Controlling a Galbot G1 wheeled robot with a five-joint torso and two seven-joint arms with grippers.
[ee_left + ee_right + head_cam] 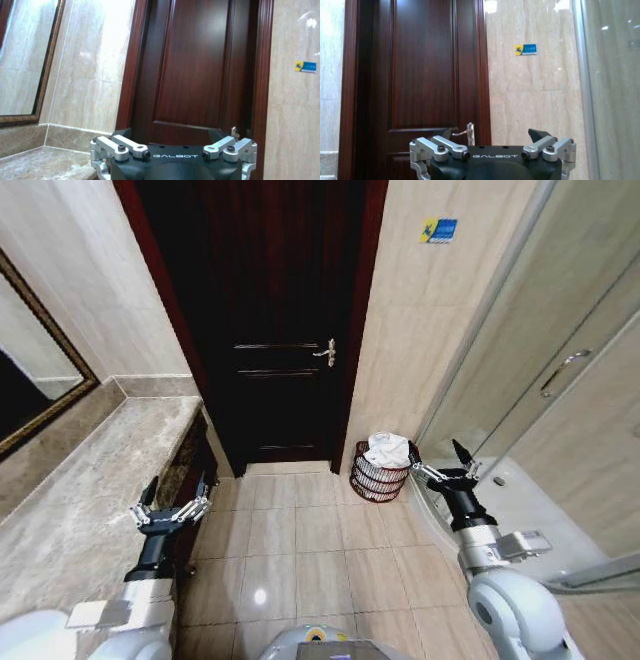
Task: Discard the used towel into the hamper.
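Observation:
The hamper [378, 478], a small round dark wire basket, stands on the tiled floor in the corner between the door frame and the shower. A crumpled white towel [388, 449] lies in its top, rising above the rim. My right gripper [436, 452] hovers open just right of the hamper at about rim height, with nothing between its fingers. On the left, my left gripper [177, 490] is held open and empty beside the counter's edge. Both wrist views look level at the door.
A closed dark wooden door [270, 320] with a metal handle [326, 353] faces me. A marble counter [70, 510] and mirror [30, 380] run along the left. A glass shower enclosure [540, 380] stands on the right. Tiled floor [300, 540] lies open in the middle.

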